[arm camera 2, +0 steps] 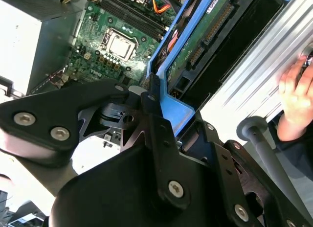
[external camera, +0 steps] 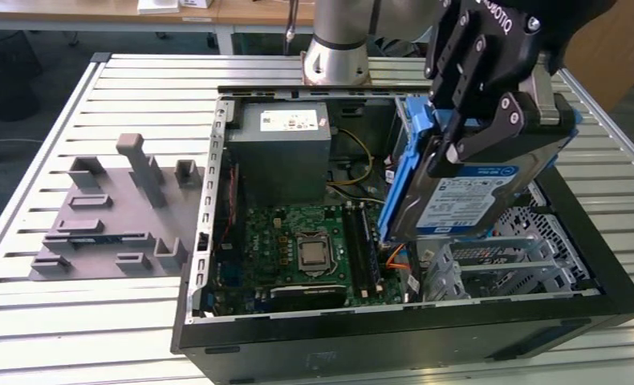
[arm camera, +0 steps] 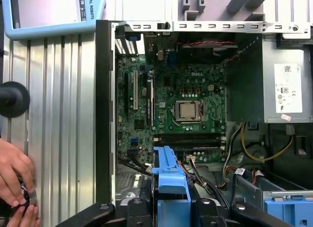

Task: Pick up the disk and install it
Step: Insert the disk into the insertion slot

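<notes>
Slatted aluminium table [external camera: 71,337]: it carries all you have to work with. Entries run near to far in the exterior view.

- Computer case [external camera: 403,345]: open-topped, its black front wall nearest you.
- Drive cage [external camera: 499,269]: bare metal, just behind that wall, toward the exterior view's right.
- Disk [external camera: 489,196]: held over the cage. It is a flat silver-metal rectangle, tilted steeply on edge. Its blue-and-white label faces you, and a blue side rail [external camera: 403,176] runs down its edge.
- Gripper [external camera: 483,140]: black, fingers clamped on the disk's upper end.
- Motherboard [external camera: 306,249]: green, on the case floor, to the exterior view's left of the disk.
- Grey fixture [external camera: 114,216]: on the table outside the case, further to the exterior view's left.
- Power supply [external camera: 285,136]: grey box with a white sticker, at the case's far end.
- Arm base [external camera: 339,48]: beyond the case.

View notes:
- The second wrist view gives you the disk's underside, a green circuit board [arm camera 2: 200,46].
- Both wrist views give you a person's hand [arm camera 2: 298,95] [arm camera: 14,173] at the table's edge.
- The first wrist view adds a blue-edged screen [arm camera: 49,11].
</notes>
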`<action>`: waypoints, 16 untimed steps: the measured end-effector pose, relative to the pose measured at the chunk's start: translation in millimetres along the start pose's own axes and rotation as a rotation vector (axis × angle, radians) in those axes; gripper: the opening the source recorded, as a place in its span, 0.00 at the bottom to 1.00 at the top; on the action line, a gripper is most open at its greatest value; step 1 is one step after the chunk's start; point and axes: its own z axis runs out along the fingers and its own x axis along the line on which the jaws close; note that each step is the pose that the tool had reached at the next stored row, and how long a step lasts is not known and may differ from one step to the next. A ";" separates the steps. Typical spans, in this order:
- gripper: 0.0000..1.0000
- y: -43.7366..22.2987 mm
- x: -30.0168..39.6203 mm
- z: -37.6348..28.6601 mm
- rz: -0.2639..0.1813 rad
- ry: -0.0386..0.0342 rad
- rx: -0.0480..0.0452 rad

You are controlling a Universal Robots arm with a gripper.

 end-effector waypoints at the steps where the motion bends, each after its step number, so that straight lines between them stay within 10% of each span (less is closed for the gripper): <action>1: 0.37 -0.5 0.0 0.5 0.000 0.0035 0.0002; 16: 0.37 -19.9 0.9 5.1 0.000 0.0041 0.0003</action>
